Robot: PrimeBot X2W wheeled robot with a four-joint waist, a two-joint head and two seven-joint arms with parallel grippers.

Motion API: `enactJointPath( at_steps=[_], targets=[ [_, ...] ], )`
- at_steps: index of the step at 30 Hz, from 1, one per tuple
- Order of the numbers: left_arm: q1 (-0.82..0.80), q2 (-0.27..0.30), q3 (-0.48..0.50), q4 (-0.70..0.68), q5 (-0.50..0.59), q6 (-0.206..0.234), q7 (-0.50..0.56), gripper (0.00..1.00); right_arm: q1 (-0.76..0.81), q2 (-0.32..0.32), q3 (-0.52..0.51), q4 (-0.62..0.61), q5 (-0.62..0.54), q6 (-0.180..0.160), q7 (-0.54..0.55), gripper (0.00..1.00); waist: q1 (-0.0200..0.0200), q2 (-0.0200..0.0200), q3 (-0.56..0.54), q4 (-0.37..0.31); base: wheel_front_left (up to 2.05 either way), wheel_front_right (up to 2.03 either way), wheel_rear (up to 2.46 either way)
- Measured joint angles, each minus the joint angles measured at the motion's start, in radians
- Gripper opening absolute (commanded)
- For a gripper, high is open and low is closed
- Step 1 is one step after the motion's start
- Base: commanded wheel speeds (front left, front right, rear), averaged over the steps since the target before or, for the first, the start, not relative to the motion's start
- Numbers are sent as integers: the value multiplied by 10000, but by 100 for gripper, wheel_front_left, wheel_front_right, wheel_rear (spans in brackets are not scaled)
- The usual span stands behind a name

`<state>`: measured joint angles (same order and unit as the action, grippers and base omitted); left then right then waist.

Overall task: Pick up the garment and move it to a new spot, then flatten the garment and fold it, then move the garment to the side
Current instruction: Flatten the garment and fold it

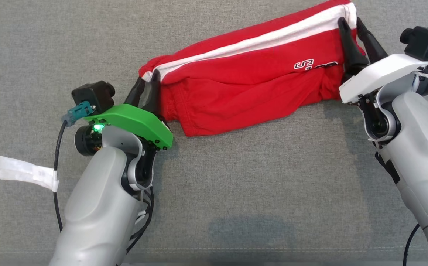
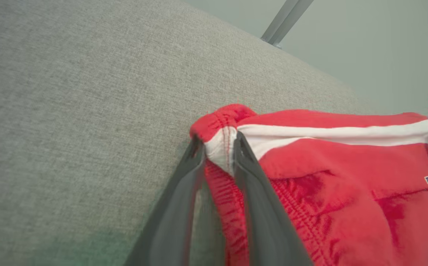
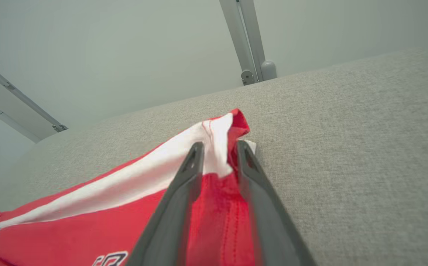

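Left fingers (image 2: 177, 207) flank corner of red, white-striped garment (image 1: 236, 74).

The garment (image 1: 243, 77) overruns the head view's top edge; a fold hides part of its lettering (image 1: 315, 65).

Head cam looks down; wrist cams low, close, all sharing garment (image 1: 243, 81)

Grey fabric surface (image 1: 236, 192), metal strut (image 3: 246, 40)
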<state>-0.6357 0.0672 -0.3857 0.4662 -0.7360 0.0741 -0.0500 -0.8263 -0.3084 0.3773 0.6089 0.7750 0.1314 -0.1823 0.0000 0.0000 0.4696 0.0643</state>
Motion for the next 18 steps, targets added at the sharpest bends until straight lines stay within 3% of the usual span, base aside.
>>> enactJointPath(
  at_steps=[7, 18],
  targets=[
    [447, 96, -171, 50, 40, 48, -132, 100, 261, -17, -59, 107, 84, -2, -477, 100, 0, 0, -222, -68, 0, 0, 0],
    [2104, 828, -527, -1916, 759, 470, -685, 100, 1108, -240, -205, 86, 700, -2, -199, 100, 0, 0, -512, -260, 0, 0, 0]
  ],
)
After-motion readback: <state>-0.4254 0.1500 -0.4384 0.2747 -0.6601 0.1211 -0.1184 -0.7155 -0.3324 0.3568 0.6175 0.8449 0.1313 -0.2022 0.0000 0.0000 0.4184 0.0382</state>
